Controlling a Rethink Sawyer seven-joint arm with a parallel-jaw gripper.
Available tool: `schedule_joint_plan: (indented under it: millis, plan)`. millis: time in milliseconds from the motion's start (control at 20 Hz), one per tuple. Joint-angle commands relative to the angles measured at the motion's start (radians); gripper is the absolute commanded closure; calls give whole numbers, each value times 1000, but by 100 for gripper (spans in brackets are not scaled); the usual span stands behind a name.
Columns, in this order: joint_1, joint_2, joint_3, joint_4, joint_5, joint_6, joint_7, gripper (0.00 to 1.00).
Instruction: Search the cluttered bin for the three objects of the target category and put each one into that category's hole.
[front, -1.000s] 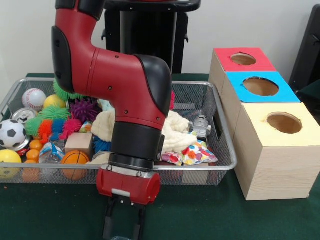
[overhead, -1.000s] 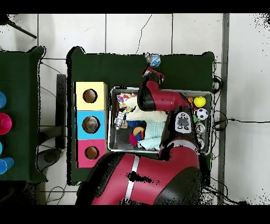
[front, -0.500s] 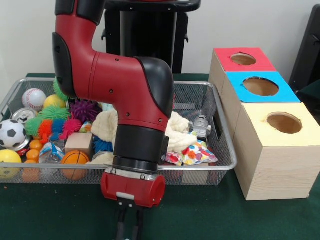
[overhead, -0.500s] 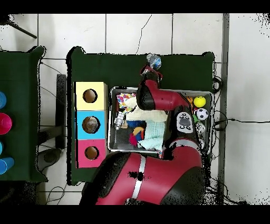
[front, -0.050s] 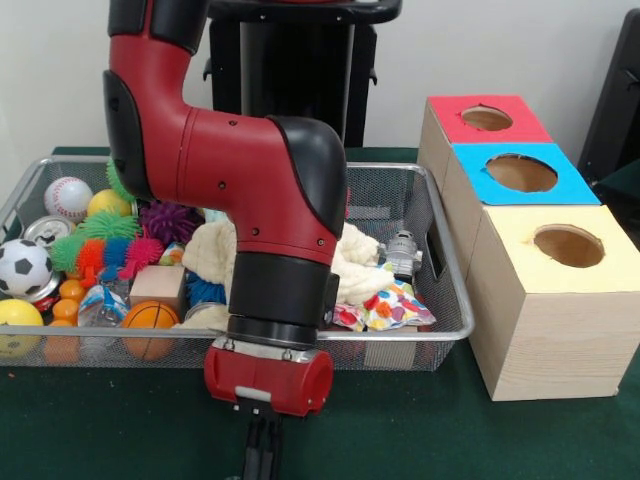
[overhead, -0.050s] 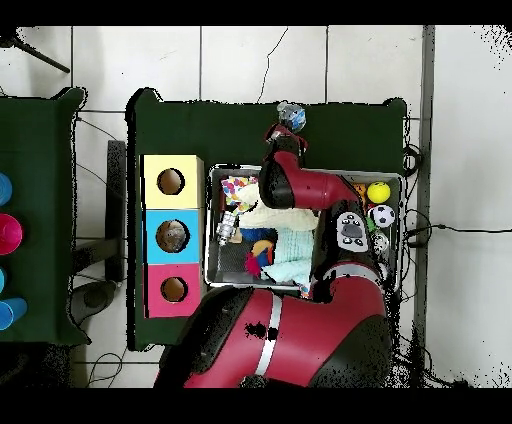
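Green cloth covers the table, where the wire bin (front, -0.050s: 440, 265) of balls and toys sits beside three boxes with holes. Outside the bin's near wall, the gripper (front, -0.050s: 262, 455) hangs with fingers pinched together; the overhead view shows a small crinkly blue object (overhead, -0.050s: 291, 115) at its tip.

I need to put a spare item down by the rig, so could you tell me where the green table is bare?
The green table is bare between the wire bin and the near edge, from the gripper up to the yellow box. The strip on the other side of the gripper is free too. The bin is crowded: balls, spiky toys and cloth.
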Motion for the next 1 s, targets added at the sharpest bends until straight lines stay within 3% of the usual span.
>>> schedule_joint_plan:
  millis: [50, 200, 450, 750, 1000]
  plan:
    - [12, -35, 16, 92, 2, 8, 108, 100]
    - [29, -101, -13, 114, 4, 46, 97, 100]
    - [36, -257, -5, 158, 5, 233, 40, 100]
    - [23, -322, 25, 147, 0, 368, -10, 100]
    - [8, -318, 46, 151, -24, 375, -3, 100]
